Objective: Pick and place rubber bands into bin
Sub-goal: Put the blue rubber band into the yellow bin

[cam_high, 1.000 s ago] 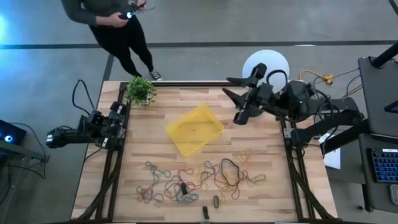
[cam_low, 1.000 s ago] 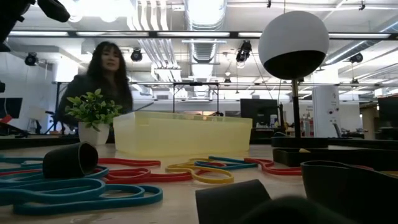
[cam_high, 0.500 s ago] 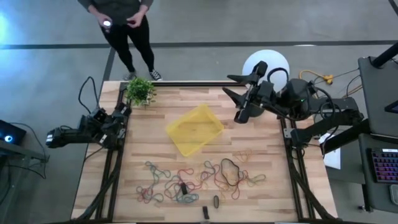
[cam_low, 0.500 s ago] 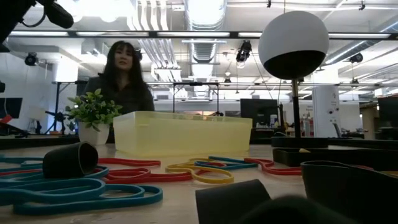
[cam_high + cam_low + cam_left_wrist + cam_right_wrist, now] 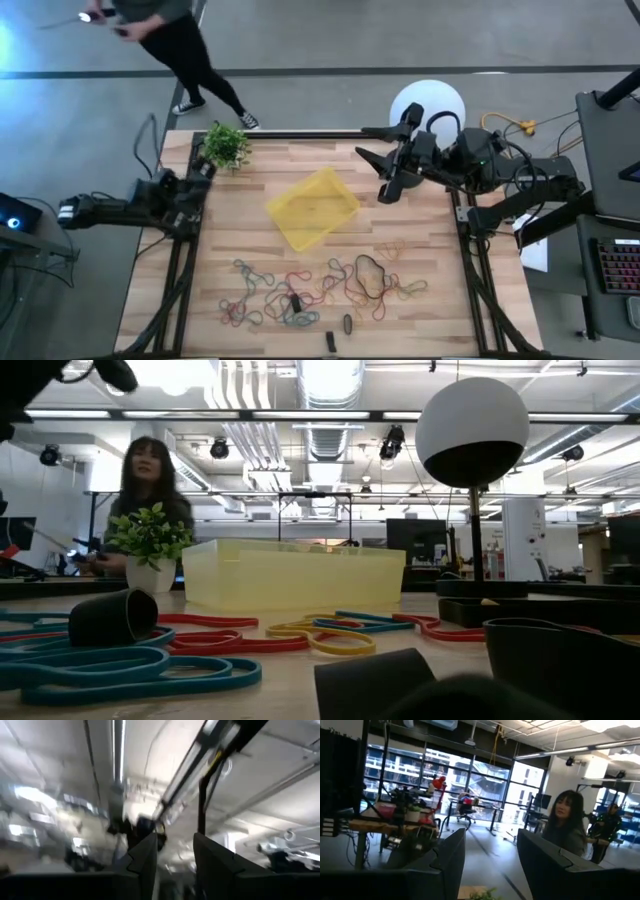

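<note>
The rubber bands [image 5: 320,288] lie loose on the wooden table near its front edge, in red, green, blue and tan, with a big black ring [image 5: 369,276] among them. In the low view they lie flat in front of the bin [image 5: 295,574]. The yellow bin [image 5: 312,208] stands on the table's middle, apart from them. My right gripper [image 5: 362,142] hangs high over the table's far right, open, with nothing between its fingers [image 5: 490,860]. At the table's left edge my left gripper [image 5: 197,178] is open and tipped upward, facing the ceiling [image 5: 175,865]. Neither is near the bands.
A small potted plant [image 5: 225,146] stands at the far left corner. A white lamp globe [image 5: 428,102] stands behind the far right. Small dark oblong pieces [image 5: 346,325] lie among the bands. A person [image 5: 165,40] walks on the floor beyond the far edge.
My left gripper has risen and tipped further up at the table's left edge, and its wrist view is blurred. The person beyond the far edge has walked toward the left. The bands and the bin have not moved.
</note>
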